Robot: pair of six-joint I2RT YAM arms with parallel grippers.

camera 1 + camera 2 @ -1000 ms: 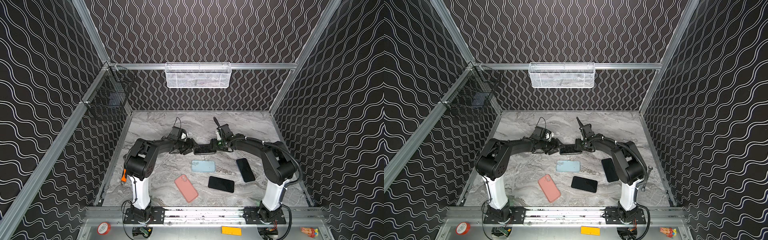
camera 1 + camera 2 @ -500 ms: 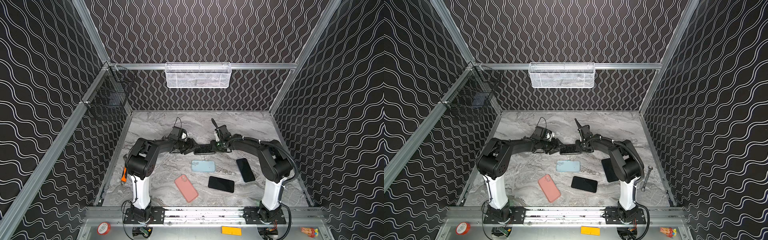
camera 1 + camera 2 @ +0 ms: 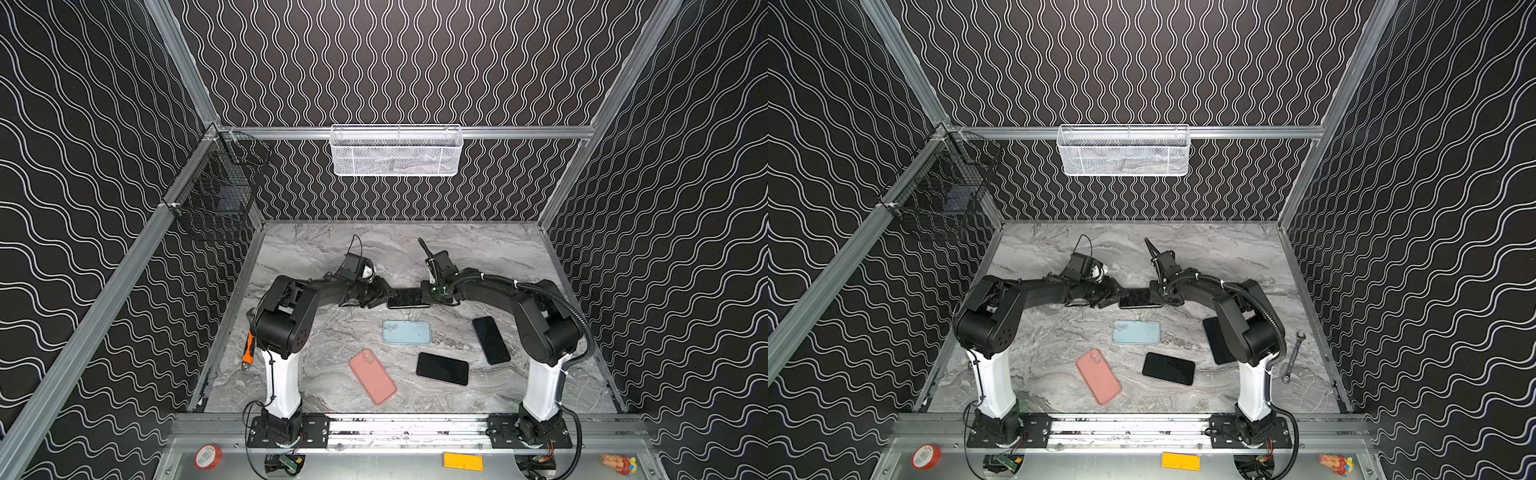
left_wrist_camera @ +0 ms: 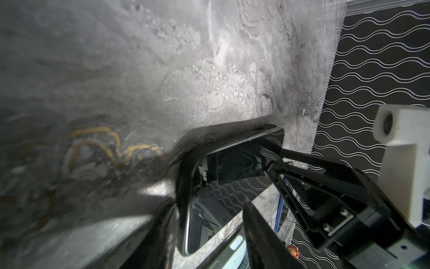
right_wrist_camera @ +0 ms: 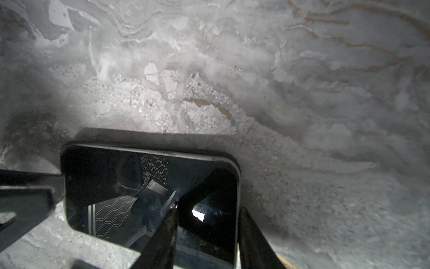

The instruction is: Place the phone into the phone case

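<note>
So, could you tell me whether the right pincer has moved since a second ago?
Yes. In both top views the right pincer has shifted left, toward the phone, judged against the light blue case, which has stayed put.

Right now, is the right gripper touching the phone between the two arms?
Touching. In the right wrist view, a fingertip of the right gripper meets its own reflection on the phone screen.

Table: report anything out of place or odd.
A wrench lies on the table beside the right arm's base, and what looks like an orange tool sits near the left edge. Neither has a use in this task. Nothing looks spilled or broken.
</note>
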